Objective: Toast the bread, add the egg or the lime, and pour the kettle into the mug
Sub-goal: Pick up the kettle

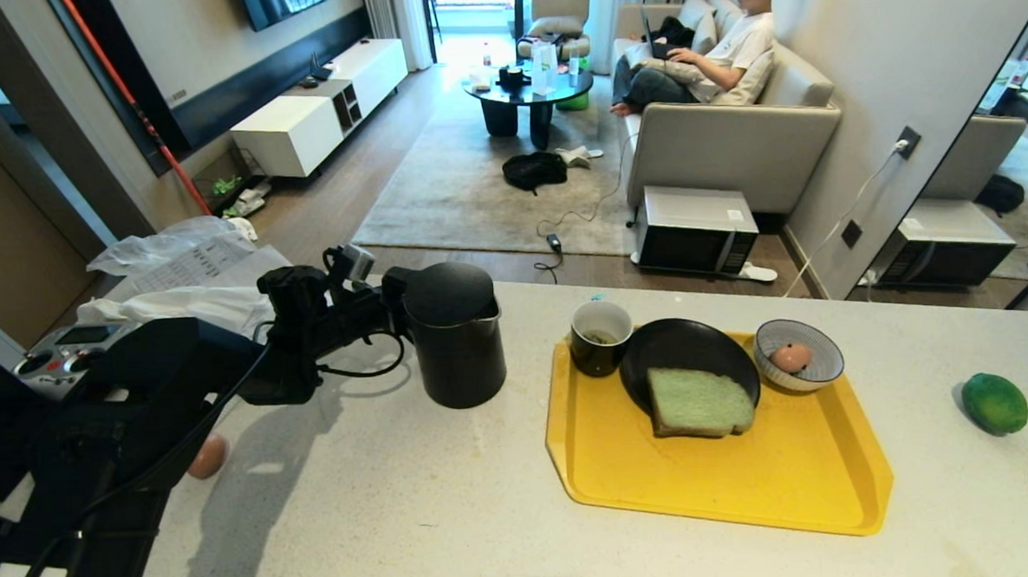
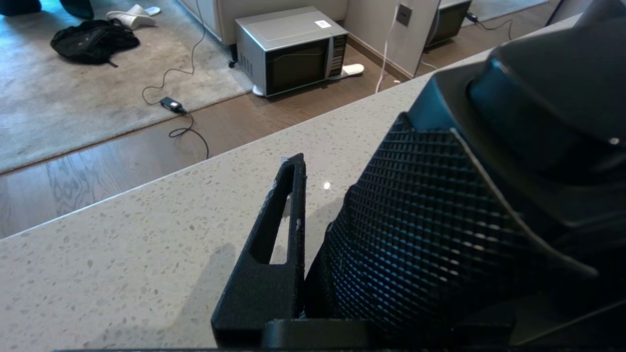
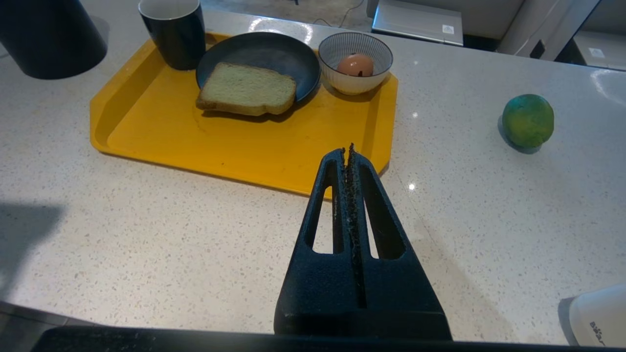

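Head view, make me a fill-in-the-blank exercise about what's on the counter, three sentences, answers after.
1. The bread lies partly on a black ____.
2. The egg sits in a striped ____ on the yellow tray.
3. The lime rests on the counter, ____ the tray.

Missing words: plate; bowl; off
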You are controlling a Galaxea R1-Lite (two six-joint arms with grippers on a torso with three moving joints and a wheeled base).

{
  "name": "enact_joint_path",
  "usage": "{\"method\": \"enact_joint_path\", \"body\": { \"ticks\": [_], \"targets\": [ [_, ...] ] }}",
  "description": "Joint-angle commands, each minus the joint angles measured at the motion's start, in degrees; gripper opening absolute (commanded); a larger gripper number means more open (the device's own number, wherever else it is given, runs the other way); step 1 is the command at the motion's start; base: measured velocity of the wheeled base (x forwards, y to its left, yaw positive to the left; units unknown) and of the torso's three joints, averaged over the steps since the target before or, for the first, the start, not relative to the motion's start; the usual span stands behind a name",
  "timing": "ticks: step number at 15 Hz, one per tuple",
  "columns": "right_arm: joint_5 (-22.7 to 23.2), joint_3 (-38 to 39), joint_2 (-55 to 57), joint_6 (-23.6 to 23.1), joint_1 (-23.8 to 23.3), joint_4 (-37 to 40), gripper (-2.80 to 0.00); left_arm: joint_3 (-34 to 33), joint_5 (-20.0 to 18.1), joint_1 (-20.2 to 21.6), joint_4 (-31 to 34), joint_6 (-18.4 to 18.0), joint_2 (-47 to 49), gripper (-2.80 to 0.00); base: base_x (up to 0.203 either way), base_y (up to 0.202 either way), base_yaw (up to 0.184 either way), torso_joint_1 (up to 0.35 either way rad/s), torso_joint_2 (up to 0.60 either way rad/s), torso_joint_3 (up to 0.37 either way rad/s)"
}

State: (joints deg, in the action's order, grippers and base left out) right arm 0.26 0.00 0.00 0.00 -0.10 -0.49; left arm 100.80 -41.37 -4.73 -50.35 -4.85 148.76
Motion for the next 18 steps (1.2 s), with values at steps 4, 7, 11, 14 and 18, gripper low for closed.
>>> {"method": "enact_joint_path", "body": {
  "ticks": [4,7,11,14,18],
  "targets": [
    [0.01,0.06,0.03,0.00,0.01,-0.04,-2.80,-3.83,-0.18,-0.74,-2.53,-0.02,-2.21,-2.80,0.000,0.000,0.000,0.000,0.00,0.000],
    [0.01,0.09,0.00,0.00,0.01,-0.04,-2.80,-8.11,0.96,-1.54,-5.84,0.77,-5.99,-2.80,0.000,0.000,0.000,0.000,0.00,0.000],
    [0.01,0.09,0.00,0.00,0.01,-0.04,-2.80,-10.83,7.27,-4.43,-13.26,9.53,-10.93,-2.80,0.000,0.000,0.000,0.000,0.00,0.000],
    [0.01,0.09,0.06,0.00,0.01,-0.04,-2.80,-13.00,8.29,-5.21,-14.57,10.54,-14.85,-2.80,0.000,0.000,0.000,0.000,0.00,0.000],
    [0.01,0.09,0.04,0.00,0.01,-0.04,-2.80,-15.50,8.56,-5.20,-14.57,10.61,-21.16,-2.80,0.000,0.000,0.000,0.000,0.00,0.000]
  ]
}}
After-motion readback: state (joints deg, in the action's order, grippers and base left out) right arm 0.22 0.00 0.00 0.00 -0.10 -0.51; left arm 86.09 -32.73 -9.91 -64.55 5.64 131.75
